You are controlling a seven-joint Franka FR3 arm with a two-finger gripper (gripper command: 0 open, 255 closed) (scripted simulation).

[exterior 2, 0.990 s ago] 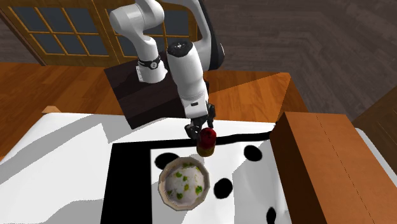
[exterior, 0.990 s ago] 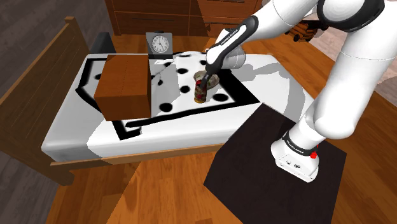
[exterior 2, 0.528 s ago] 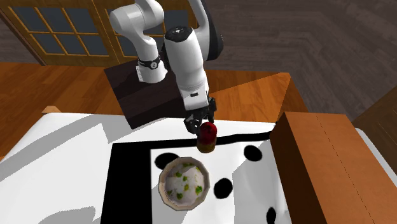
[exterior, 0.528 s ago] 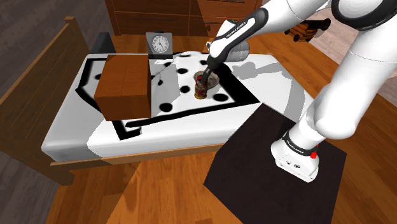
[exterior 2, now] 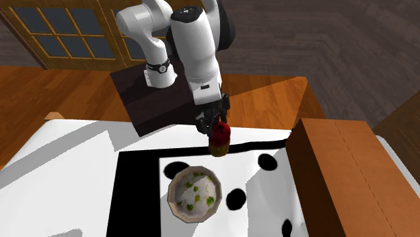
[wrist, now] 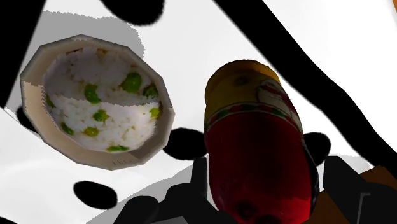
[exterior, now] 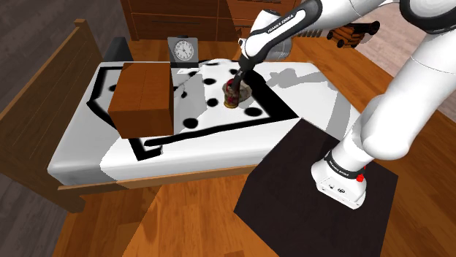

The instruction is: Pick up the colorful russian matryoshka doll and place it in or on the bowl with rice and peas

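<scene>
One claw [wrist: 264, 194]: black, its fingers [wrist: 347, 184] closed partway on the matryoshka doll [wrist: 257, 143], one on each side of its red upper half. It grips nothing else.
Doll: between the fingers, with its yellow base pointing away from the claw towards the bed and tipped a little. It looks to hang clear of the cover, so the pick-up seems done.
Why held so: a grip on the upper end leaves the base free to go down first.
Bowl [wrist: 149, 147]: tan, filled with white rice and green peas. It sits below the claw and off to one side, on the side away from the robot's stand, apart from the doll. A short carry across looks needed before release.
Cover [exterior 2: 74, 168]: white bedspread with black bands and round black dots, spread directly beneath the claw. It is the work surface.
Box [exterior: 142, 98]: large and brown, on the same bed, well off to the side of the claw and clear of the way to the bowl.
Clock [exterior: 183, 50]: grey with a white face, beyond the box, far from the claw.
Stand [exterior: 292, 190]: dark box on the floor behind the claw. The white arm [exterior 2: 195, 54] reaches from it over the bed's edge.
Room: wooden bed frame [exterior: 44, 95], plank floor [exterior: 168, 219], wooden drawers [exterior: 183, 18] past the bed, paned doors [exterior 2: 60, 27] behind the stand.
</scene>
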